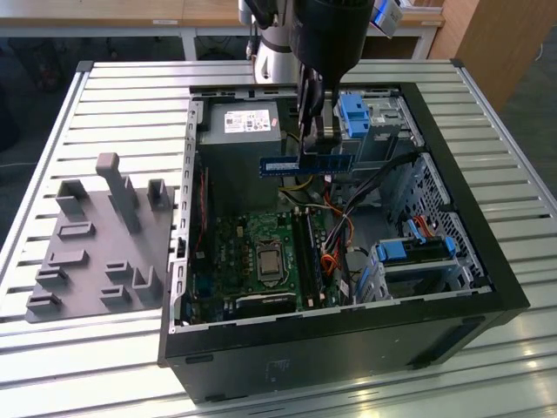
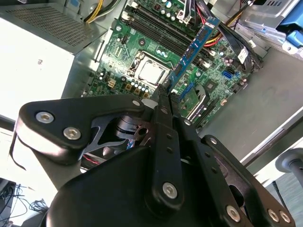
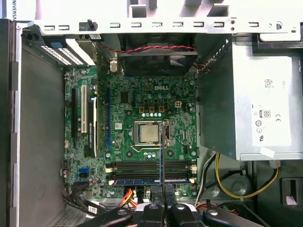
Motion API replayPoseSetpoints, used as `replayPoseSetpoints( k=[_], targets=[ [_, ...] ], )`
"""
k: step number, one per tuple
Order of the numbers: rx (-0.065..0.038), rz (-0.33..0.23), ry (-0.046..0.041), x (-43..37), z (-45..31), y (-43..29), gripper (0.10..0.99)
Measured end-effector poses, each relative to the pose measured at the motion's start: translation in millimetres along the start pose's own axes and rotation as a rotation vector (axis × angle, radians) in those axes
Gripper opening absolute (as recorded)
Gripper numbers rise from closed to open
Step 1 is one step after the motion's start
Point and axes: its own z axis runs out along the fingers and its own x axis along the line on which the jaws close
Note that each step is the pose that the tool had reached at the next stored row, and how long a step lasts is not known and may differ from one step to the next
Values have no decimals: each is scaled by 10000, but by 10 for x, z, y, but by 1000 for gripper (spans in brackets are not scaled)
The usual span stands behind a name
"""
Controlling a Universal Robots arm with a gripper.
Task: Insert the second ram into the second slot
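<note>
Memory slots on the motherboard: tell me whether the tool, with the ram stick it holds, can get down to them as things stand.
Probably yes. The tool holds the second ram above the open case, and the memory slots lie uncovered beneath. The cables run beside them, not across.

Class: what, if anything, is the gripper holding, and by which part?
The gripper grips the second ram, a blue stick, by its upper long edge near mid-length, above the motherboard.
</note>
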Motion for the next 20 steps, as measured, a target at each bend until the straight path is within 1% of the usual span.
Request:
replayPoseSetpoints(
  k=[20],
  targets=[
    [4, 253, -9, 0, 0, 0, 129]
  ],
)
